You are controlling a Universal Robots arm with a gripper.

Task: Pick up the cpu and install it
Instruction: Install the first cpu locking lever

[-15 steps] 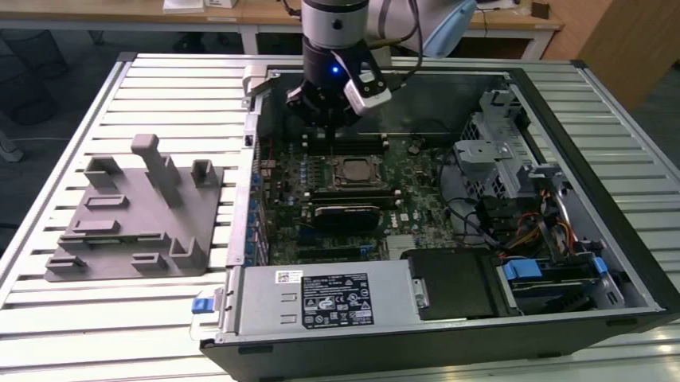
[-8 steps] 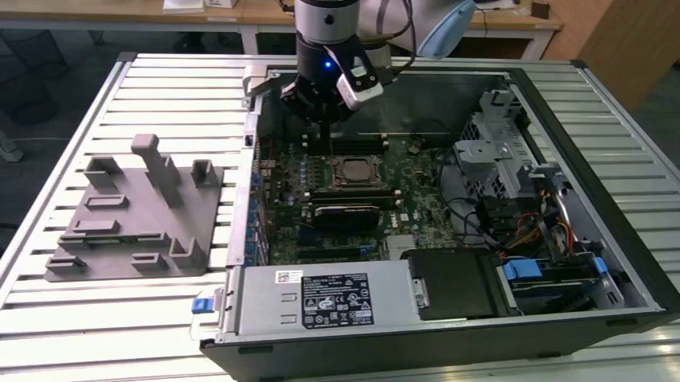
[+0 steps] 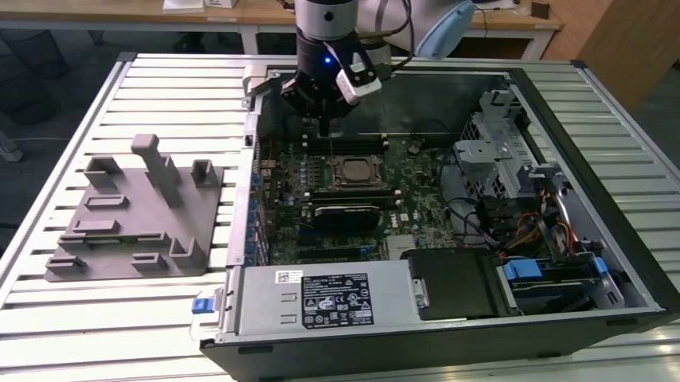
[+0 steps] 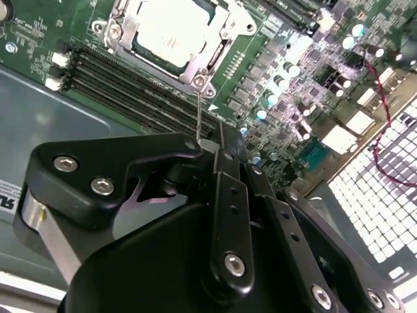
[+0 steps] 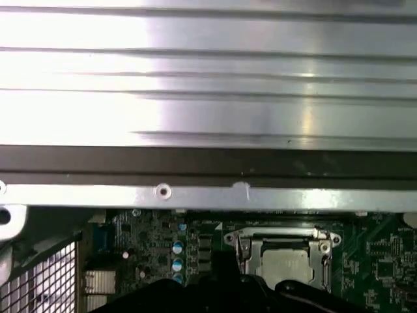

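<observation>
Straight down into the case (image 3: pixel 425 350), arm (image 3: pixel 324 28) vertical, gripper (image 3: pixel 324 127) near the cpu (image 3: pixel 352 170).

We find open room straight above the cpu (image 3: pixel 351 170); the drive cage (image 3: pixel 498 135) stands on the exterior view's right, the case wall (image 3: pixel 242 231) on its left.

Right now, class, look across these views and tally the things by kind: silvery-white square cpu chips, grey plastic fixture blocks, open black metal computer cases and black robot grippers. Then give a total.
Silvery-white square cpu chip: 1
Grey plastic fixture block: 1
Open black metal computer case: 1
Black robot gripper: 1
Total: 4
</observation>
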